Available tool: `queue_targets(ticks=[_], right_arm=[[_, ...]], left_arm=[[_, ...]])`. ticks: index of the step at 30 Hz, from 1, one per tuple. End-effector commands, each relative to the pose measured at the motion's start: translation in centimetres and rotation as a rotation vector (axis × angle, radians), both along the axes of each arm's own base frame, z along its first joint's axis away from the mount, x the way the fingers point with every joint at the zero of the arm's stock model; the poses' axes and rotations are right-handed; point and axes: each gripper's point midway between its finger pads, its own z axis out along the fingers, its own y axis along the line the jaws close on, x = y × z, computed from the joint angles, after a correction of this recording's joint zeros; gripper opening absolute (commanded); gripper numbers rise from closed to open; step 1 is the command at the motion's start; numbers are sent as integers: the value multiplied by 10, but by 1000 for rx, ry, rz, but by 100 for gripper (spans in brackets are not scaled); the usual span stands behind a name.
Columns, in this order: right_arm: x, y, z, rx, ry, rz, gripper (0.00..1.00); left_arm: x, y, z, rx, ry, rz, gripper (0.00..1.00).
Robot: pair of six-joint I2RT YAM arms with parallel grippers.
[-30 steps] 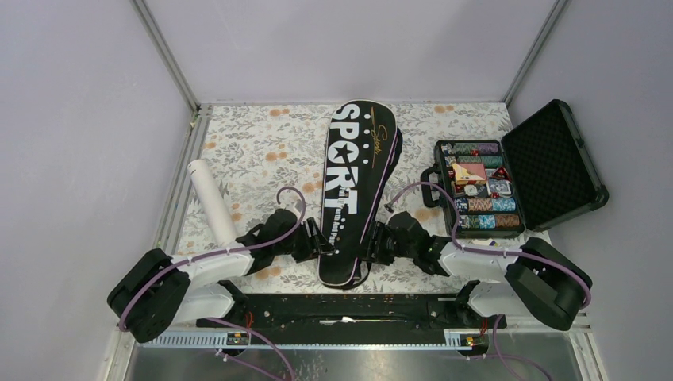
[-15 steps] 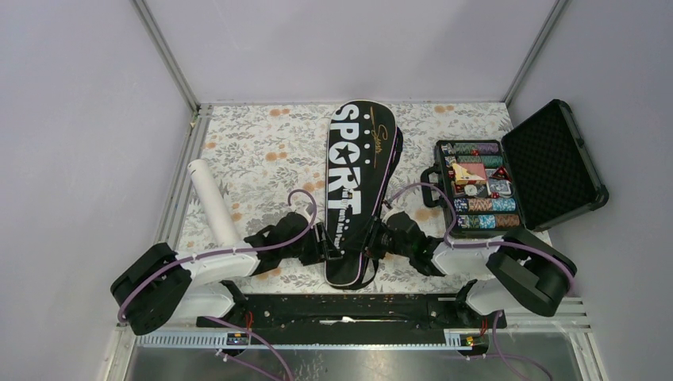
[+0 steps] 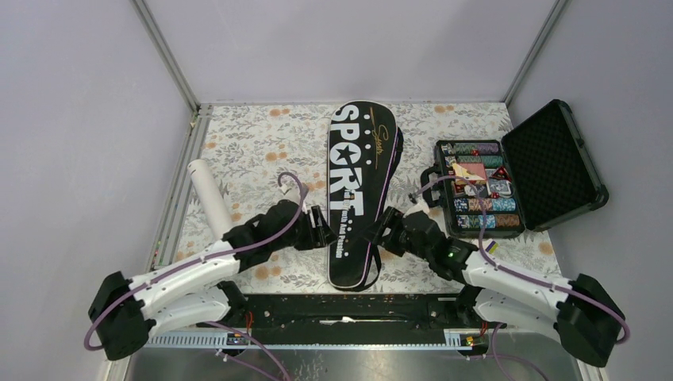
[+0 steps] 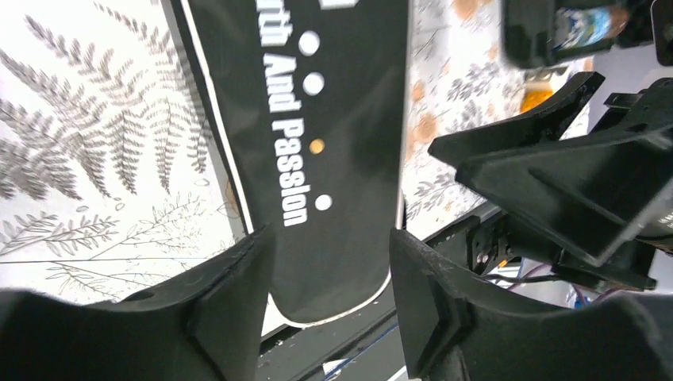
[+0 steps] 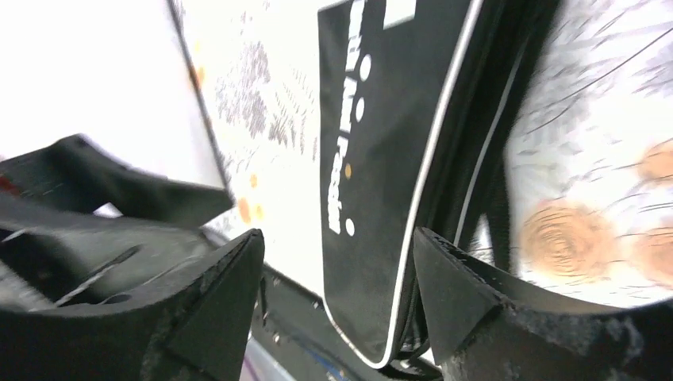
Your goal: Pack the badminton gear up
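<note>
At the counter's (image 3: 254, 151) near edge, the left claw (image 3: 321, 230) is released, its jaws apart and empty, just beside the left edge of the bag (image 3: 355, 171). The right claw (image 3: 382, 236) faces it at the bag's right edge, also released and holding nothing. The long black bag lies flat between them, wide end toward the far wall. A white tube (image 3: 208, 198) lies to the left, and an open case (image 3: 516, 186) of chips sits to the right.

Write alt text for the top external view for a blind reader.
A long black SPORT racket bag lies down the middle of a floral table, the left claw and right claw open either side of its near end. A white tube is at left, an open poker-chip case at right.
</note>
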Motion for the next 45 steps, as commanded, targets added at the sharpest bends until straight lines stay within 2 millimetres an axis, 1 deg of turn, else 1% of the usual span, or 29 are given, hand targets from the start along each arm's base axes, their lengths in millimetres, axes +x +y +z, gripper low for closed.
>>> queue_targets(ticks=[1,4,5,6,8,9,11,14,16,18,19,20,21,23,26,28,30,31,33,34,37,38,40,41,45], right_arm=[[32,-57,6,-273,-114,-161,78],[51,-66,12,-296,-146,-191,81],[57,-68,11,-311,-140,-197,82],[64,-69,6,-326,-123,-201,83],[77,-70,0,-332,-100,-202,83],[83,-70,-6,-333,-70,-196,83],[100,-63,-7,-303,-67,-185,83],[117,-56,-14,-290,-52,-167,82],[126,-54,-19,-282,-35,-174,81],[133,-52,-26,-264,-7,-181,80],[136,-51,-33,-271,12,-181,79],[138,-50,-33,-269,15,-181,79],[139,-50,-41,-279,35,-181,79],[143,-49,-48,-281,58,-191,78],[147,-47,-59,-275,82,-206,74],[145,-42,-65,-259,106,-188,71],[144,-41,-70,-253,119,-184,65],[143,-40,-72,-250,121,-183,57],[143,-39,-73,-245,122,-179,37],[142,-38,-71,-237,116,-177,24],[139,-29,-53,-155,101,-157,2],[136,-23,-43,-115,97,-145,0],[127,-15,-26,-47,93,-131,0],[123,-11,-15,-23,79,-124,0],[106,5,19,25,47,-107,0]], left_arm=[[14,27,37,134,-132,38,62],[16,46,55,191,-180,63,68],[16,51,61,204,-198,70,70],[16,58,66,217,-213,81,77],[17,70,76,239,-244,108,97],[16,76,77,252,-251,120,99],[15,87,80,276,-261,147,99],[17,100,81,293,-277,203,99],[19,111,76,307,-265,272,99],[18,118,66,336,-246,286,99],[16,122,61,352,-235,289,99],[16,121,60,350,-237,282,99],[15,120,57,345,-239,269,99],[13,113,55,329,-250,223,97],[12,108,57,309,-266,187,89],[9,100,63,282,-276,143,84],[7,92,68,256,-285,95,78],[7,89,71,246,-289,85,76],[5,84,75,229,-297,71,72],[4,79,77,214,-309,57,71],[3,68,79,183,-341,51,67],[3,67,80,177,-344,67,67],[3,61,85,173,-367,76,68],[2,58,90,175,-388,78,69],[1,42,102,224,-456,68,71]])
